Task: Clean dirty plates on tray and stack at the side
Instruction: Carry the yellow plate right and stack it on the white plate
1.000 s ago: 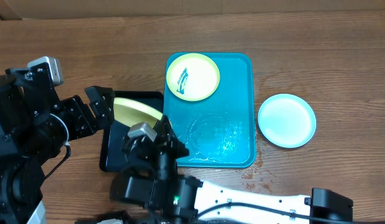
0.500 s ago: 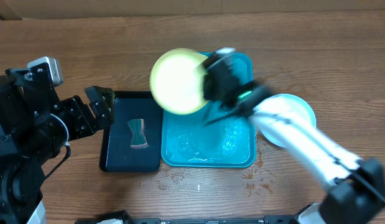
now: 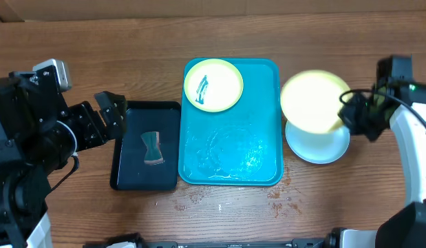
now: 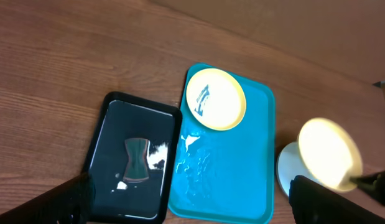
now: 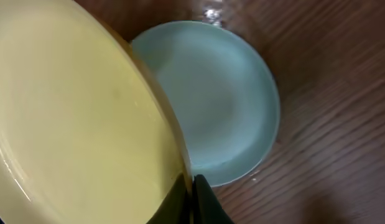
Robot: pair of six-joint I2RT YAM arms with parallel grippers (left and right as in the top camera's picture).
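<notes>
The turquoise tray (image 3: 261, 162) lies mid-table and holds one plate (image 3: 213, 84) with a dark smear at its far left corner. My right gripper (image 3: 347, 114) is shut on the rim of a pale yellow plate (image 3: 310, 100) and holds it tilted just above a whitish plate (image 3: 326, 146) that lies on the table right of the tray. The right wrist view shows the fingers (image 5: 192, 194) pinching the yellow plate (image 5: 74, 118) over the whitish plate (image 5: 223, 93). My left gripper (image 3: 113, 114) is open and empty by the black tray's left edge.
A smaller black tray (image 3: 126, 176) lies left of the turquoise tray and holds a small grey-green sponge (image 3: 152, 147). Water glistens on the turquoise tray's floor (image 4: 198, 168). Bare wood lies along the front and the back of the table.
My right arm has carried the yellow plate from the black tray, across the turquoise tray, to above the whitish plate at the right. The left arm has hardly moved.
</notes>
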